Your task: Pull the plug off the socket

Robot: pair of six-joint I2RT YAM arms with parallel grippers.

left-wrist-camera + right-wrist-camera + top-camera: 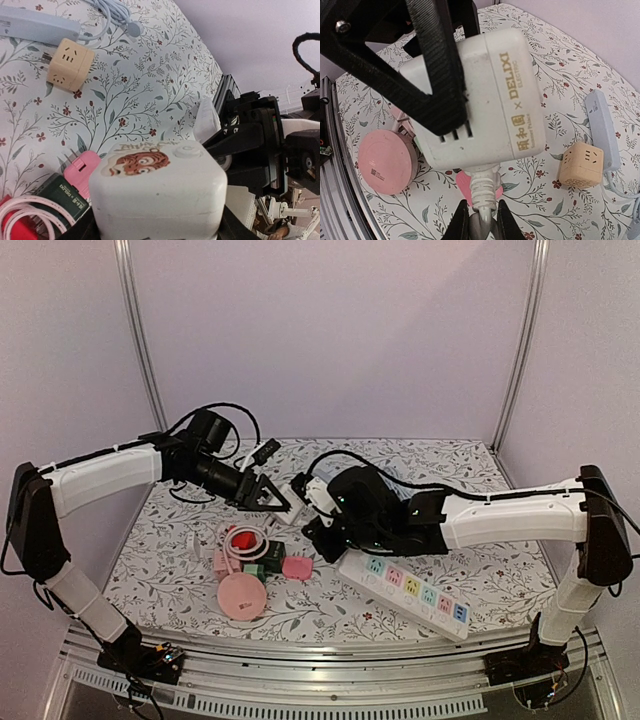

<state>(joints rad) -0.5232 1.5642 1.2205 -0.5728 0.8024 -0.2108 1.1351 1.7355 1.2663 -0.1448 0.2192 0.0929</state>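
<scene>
Firmly, the right pincer [481, 204] pinches the plug [483, 184] protruding from the socket [490, 95].

Robot lab test cell, plain lilac walls [330, 340], aluminium frame posts [140, 340], floral-covered table [450, 460], metal mounting rail [330, 680]

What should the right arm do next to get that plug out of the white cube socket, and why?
Probably pull the right gripper straight back, away from the white cube socket. Its jaws are closed on the plug, which sits seated in the cube's face, while the left gripper clamps the cube, so a straight pull along the plug's axis looks enough.
</scene>
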